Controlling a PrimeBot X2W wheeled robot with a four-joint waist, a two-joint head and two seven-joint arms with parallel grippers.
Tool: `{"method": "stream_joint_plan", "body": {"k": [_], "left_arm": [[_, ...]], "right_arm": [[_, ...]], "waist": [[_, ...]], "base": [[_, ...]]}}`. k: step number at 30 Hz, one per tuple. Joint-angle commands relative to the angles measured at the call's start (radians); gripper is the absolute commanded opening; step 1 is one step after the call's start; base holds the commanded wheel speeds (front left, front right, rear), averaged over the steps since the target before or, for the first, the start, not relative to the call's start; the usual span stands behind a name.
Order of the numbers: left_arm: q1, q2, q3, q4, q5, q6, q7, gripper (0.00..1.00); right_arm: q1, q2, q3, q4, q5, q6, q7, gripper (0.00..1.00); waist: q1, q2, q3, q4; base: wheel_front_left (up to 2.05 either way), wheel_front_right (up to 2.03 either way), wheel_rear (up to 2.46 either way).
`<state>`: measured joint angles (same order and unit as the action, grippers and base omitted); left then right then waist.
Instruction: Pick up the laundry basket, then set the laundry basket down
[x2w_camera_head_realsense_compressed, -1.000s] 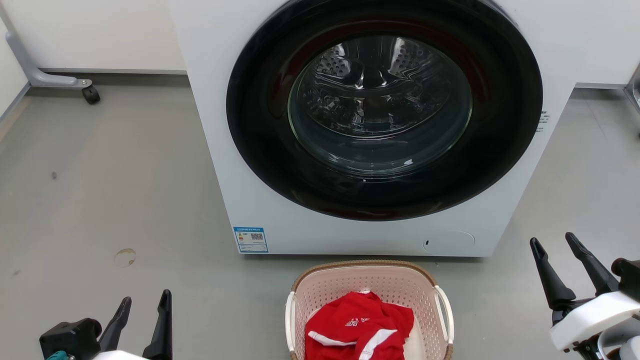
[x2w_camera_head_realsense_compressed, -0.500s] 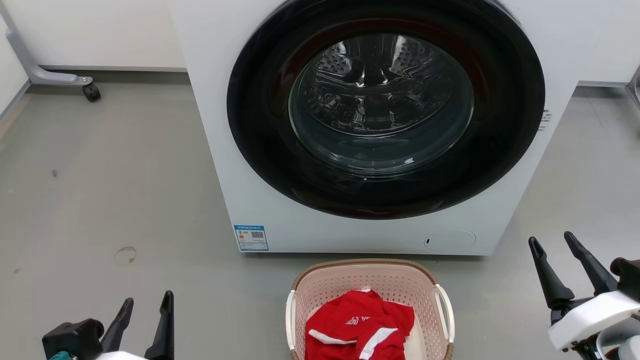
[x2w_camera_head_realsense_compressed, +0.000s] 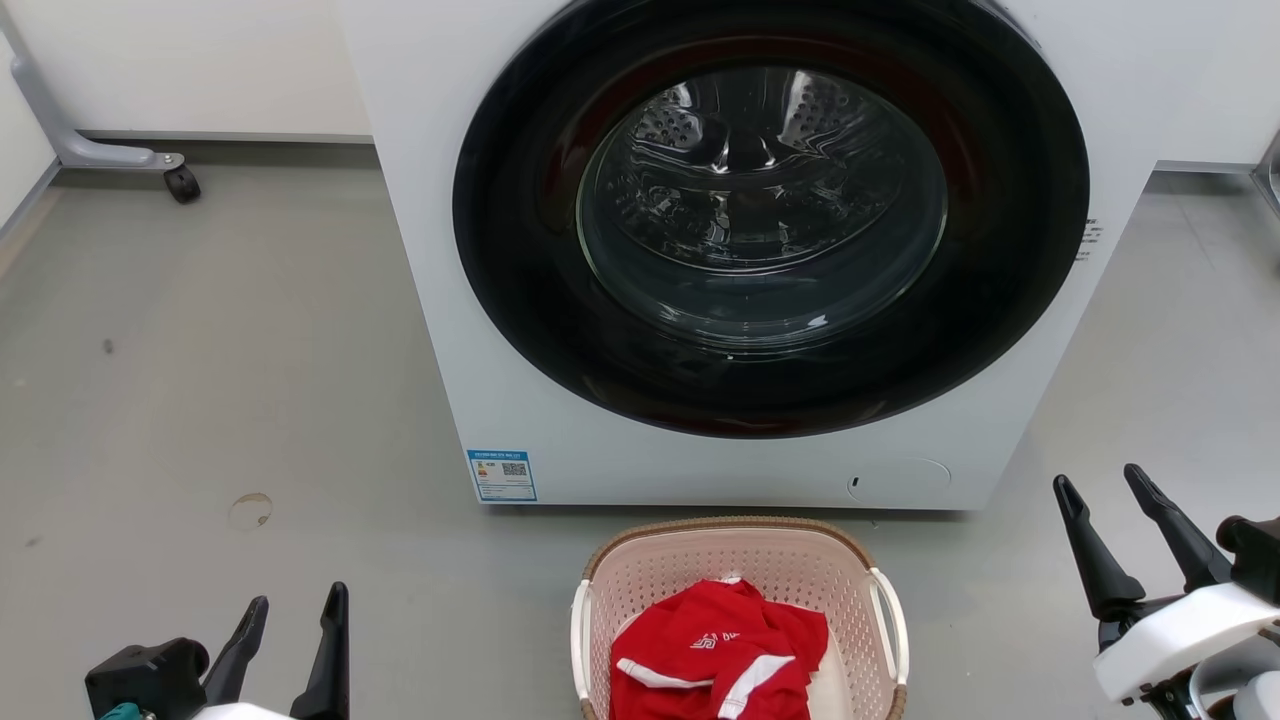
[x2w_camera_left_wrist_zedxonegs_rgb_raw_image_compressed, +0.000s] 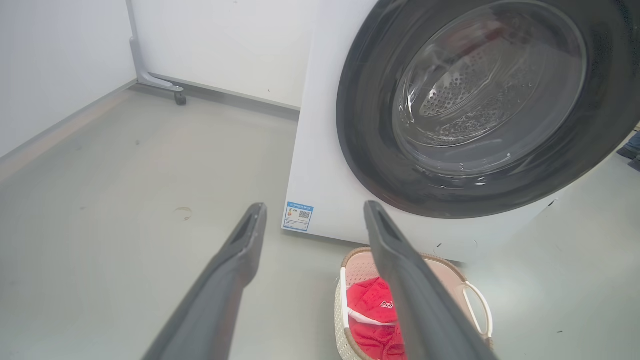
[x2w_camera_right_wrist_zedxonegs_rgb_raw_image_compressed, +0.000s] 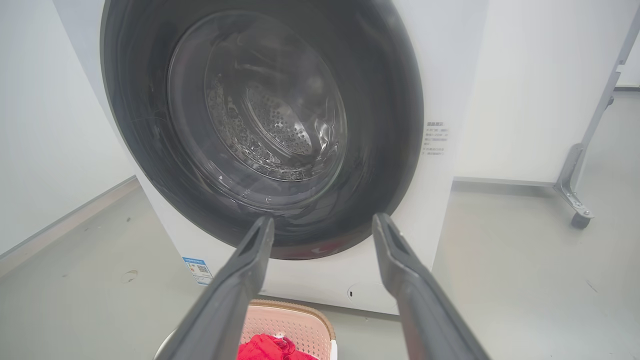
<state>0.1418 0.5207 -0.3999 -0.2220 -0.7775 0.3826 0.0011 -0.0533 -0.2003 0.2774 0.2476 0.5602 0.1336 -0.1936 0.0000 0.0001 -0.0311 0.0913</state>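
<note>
The pale pink perforated plastic laundry basket, brown woven-look rim and white loop handles, is seen standing on the grey floor, just in front of the white front-loading washing machine with its round dark-ringed glass door. A crumpled red garment with white stripes is carried inside it. The left hand is found low at the left, fingers spread, nothing gripped, well apart from the basket. The right hand is likewise spread and empty, off to the basket's right.
</note>
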Motion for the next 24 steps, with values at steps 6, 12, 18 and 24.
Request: {"method": "stream_joint_plan", "body": {"k": [6, 12, 18, 24], "left_arm": [[-0.049, 0.025, 0.041, -0.022, -0.005, 0.003, -0.002, 1.00], [0.001, -0.002, -0.017, 0.025, 0.017, 0.001, -0.001, 0.00], [-0.003, -0.037, -0.010, 0.053, -0.016, -0.016, 0.001, 0.00], [-0.012, -0.053, 0.010, 0.070, -0.051, -0.037, 0.004, 0.00]], "right_arm": [[-0.022, -0.024, 0.021, -0.028, -0.006, -0.003, -0.004, 1.00], [0.008, 0.016, 0.010, 0.017, 0.002, 0.000, 0.000, 0.00], [0.023, 0.038, 0.001, 0.027, 0.042, 0.000, 0.010, 0.00], [0.020, 0.041, -0.013, 0.026, 0.085, 0.000, 0.022, 0.00]], "waist": [[0.0000, -0.0001, 0.002, -0.003], [0.0000, -0.0001, 0.003, -0.005], [0.0012, -0.0001, 0.003, -0.009], [0.0007, -0.0001, 0.004, -0.012]], "base": [[0.00, 0.00, 0.00], [0.00, 0.00, 0.00], [0.00, 0.00, 0.00], [0.00, 0.00, 0.00]]}}
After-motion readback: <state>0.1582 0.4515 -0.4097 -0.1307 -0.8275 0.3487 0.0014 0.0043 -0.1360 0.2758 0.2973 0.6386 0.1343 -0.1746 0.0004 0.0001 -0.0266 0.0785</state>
